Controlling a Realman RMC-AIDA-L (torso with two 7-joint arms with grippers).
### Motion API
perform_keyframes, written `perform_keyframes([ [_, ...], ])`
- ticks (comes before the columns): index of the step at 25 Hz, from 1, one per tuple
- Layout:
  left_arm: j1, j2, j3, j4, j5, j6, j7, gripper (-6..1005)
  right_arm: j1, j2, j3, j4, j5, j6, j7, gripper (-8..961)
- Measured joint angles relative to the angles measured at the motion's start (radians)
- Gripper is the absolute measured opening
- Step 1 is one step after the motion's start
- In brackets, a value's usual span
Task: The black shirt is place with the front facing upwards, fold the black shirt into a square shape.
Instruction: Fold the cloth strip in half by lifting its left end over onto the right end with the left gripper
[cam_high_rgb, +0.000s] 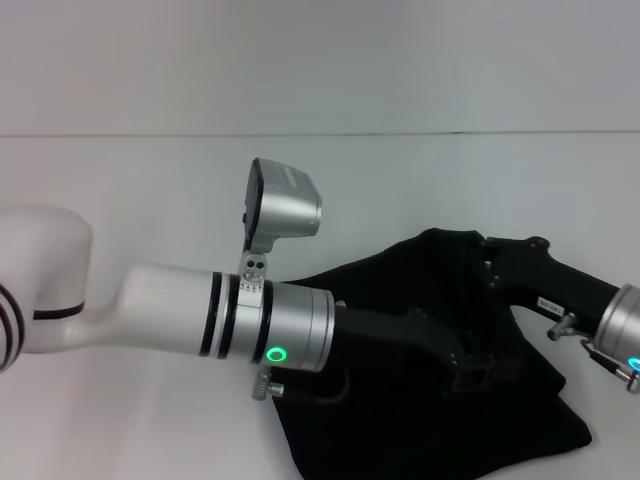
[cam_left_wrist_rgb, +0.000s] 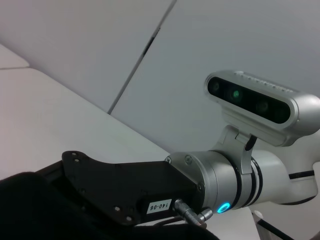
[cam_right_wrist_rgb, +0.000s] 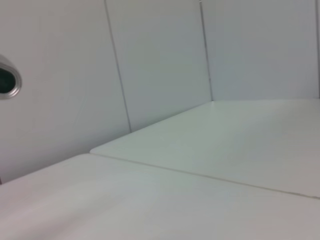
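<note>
The black shirt (cam_high_rgb: 420, 420) lies bunched in a rumpled heap at the near right of the white table (cam_high_rgb: 140, 190), with no lettering showing. My left gripper (cam_high_rgb: 470, 365) reaches across from the left and sits low over the middle of the heap, black against black. My right gripper (cam_high_rgb: 492, 262) comes in from the right at the heap's far upper edge. In the left wrist view the right gripper (cam_left_wrist_rgb: 70, 167) meets a fold of the black shirt (cam_left_wrist_rgb: 25, 210), and its tip is hidden by the cloth.
The left forearm with its wrist camera (cam_high_rgb: 285, 205) spans the near left half of the table. The table's far edge (cam_high_rgb: 320, 133) meets a plain pale wall. The right wrist view shows bare table surface (cam_right_wrist_rgb: 200, 165), wall panels and, at the left edge, a silver ring-shaped part with a dark centre.
</note>
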Motion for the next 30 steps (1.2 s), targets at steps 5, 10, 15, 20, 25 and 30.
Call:
perform_keyframes([
  [5,-0.019,0.000,-0.004,-0.046,-0.015,-0.037,0.019,238,-0.047,0.000,0.002,-0.002,0.044,-0.030,-0.021,20],
  [10,-0.030,0.000,-0.007,-0.096,-0.060,-0.081,0.062,273,-0.102,-0.002,0.007,-0.003,0.104,-0.035,-0.043,20],
  [15,-0.025,0.000,-0.009,-0.116,-0.110,-0.084,0.101,416,-0.149,-0.006,0.015,-0.013,0.157,-0.073,-0.063,21],
  [20,-0.009,0.000,-0.010,-0.090,-0.132,-0.014,0.110,589,-0.199,-0.008,0.037,-0.073,0.168,-0.167,0.007,21],
  [25,0.109,0.002,-0.017,0.069,-0.172,0.062,0.112,776,-0.271,-0.025,0.081,-0.121,0.168,-0.312,0.065,22],
  [30,0.225,0.010,-0.019,0.184,-0.213,0.057,0.136,881,-0.351,-0.029,0.160,-0.122,0.168,-0.370,0.035,213],
])
